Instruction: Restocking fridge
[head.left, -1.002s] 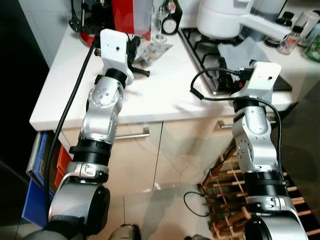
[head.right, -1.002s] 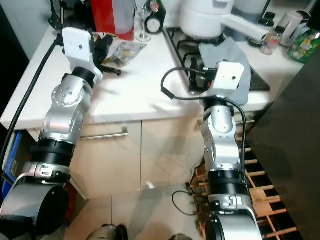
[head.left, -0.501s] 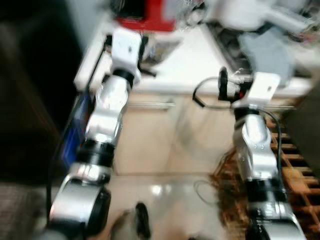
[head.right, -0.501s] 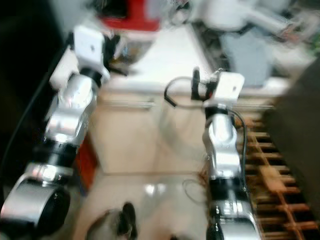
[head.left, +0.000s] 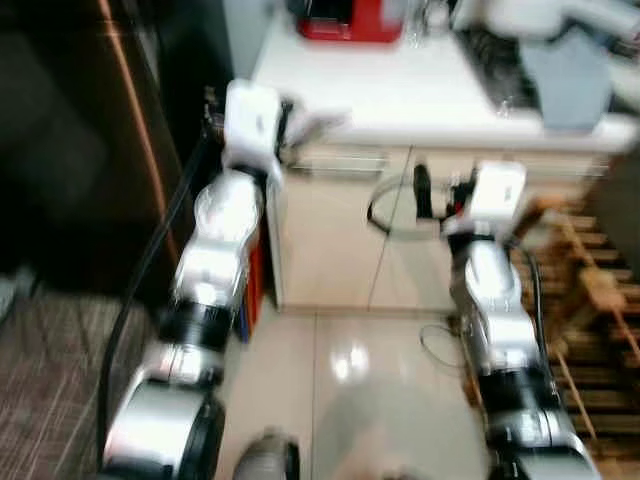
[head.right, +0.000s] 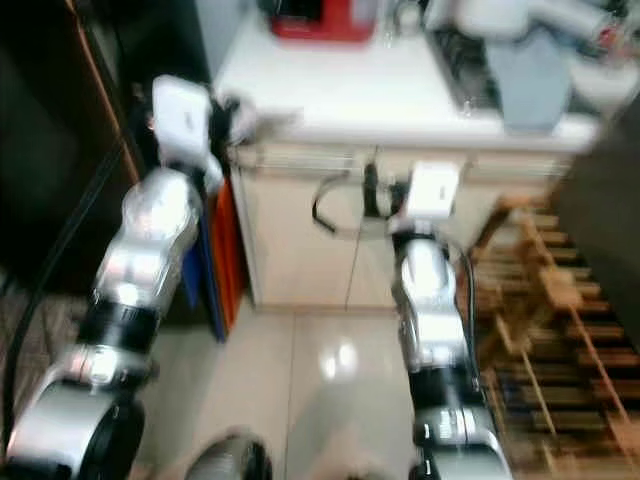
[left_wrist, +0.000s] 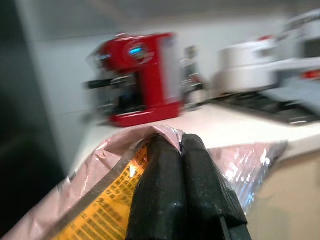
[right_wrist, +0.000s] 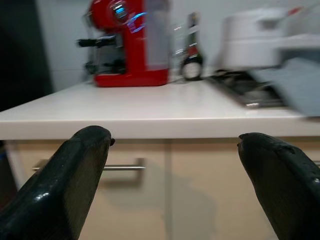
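My left gripper (left_wrist: 181, 144) is shut on a pink plastic packet (left_wrist: 107, 200) with an orange printed label. In the eye views, which are blurred, that gripper (head.left: 298, 128) holds the packet (head.left: 320, 124) at the left corner of the white counter (head.left: 400, 95), level with its front edge. My right gripper (right_wrist: 175, 145) is open and holds nothing. It points at the cabinet front below the counter, seen from above as the right gripper (head.left: 428, 190).
A red coffee machine (right_wrist: 130, 45) and a dark bottle (right_wrist: 192, 55) stand at the back of the counter. A hob with a grey cloth (head.left: 565, 65) lies to the right. A wooden rack (head.left: 590, 300) stands on the floor at right, a tall dark unit (head.left: 80, 150) at left.
The camera has pulled back from the counter and turned left, so more floor shows. The left gripper with the packet is now off the counter top, at its front edge.
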